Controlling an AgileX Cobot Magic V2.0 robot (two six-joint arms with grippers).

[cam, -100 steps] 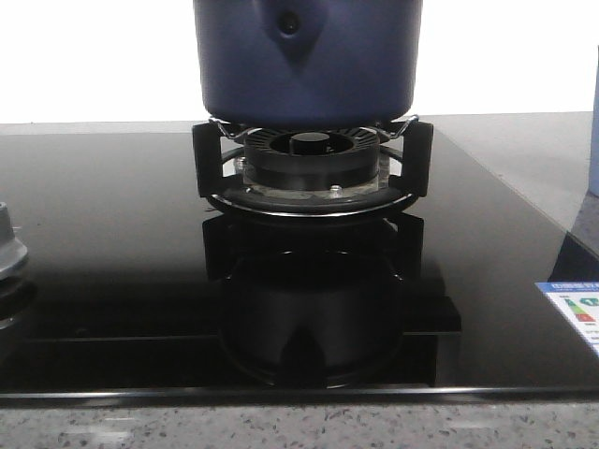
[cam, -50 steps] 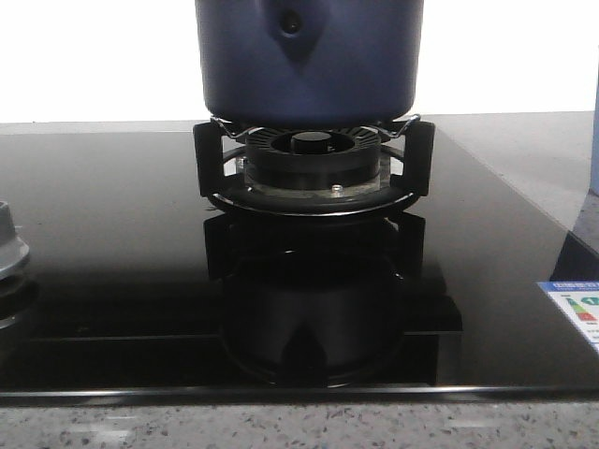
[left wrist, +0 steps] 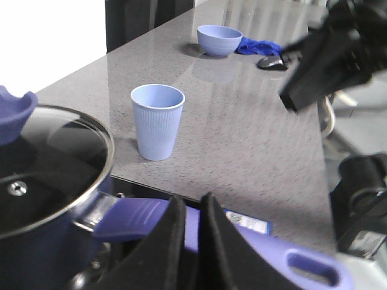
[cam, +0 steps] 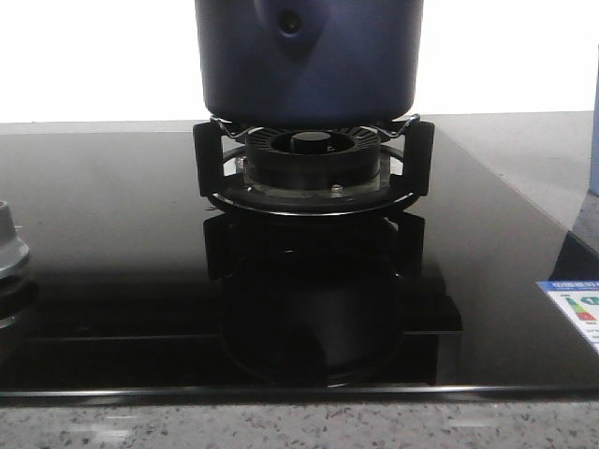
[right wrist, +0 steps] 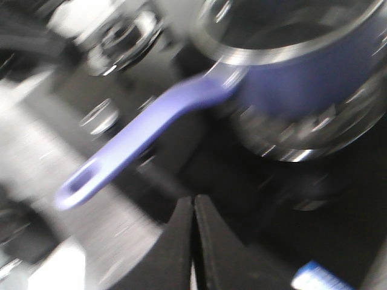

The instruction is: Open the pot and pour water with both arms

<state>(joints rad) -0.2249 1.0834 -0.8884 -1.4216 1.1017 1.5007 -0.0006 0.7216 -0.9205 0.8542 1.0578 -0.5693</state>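
Navy-blue and matte, the one pot (cam: 309,61) sits upright on the single burner grate (cam: 314,159) of a black glass cooktop (cam: 112,234). One glass lid (left wrist: 42,163) covers it, steel-rimmed with a blue knob. One long lavender handle (left wrist: 242,238) juts out sideways from the pot, its hanging slot at the far end, pointing toward the counter edge. The left gripper (left wrist: 187,241) has its two black fingers drawn nearly together over that handle; whether they actually pinch it cannot be told. The right gripper (right wrist: 193,241), in a blurred view, shows its fingers pressed together with nothing between, apart from the handle. On the grey counter (left wrist: 260,145) stand one blue cup (left wrist: 157,121) and one blue bowl (left wrist: 219,40).
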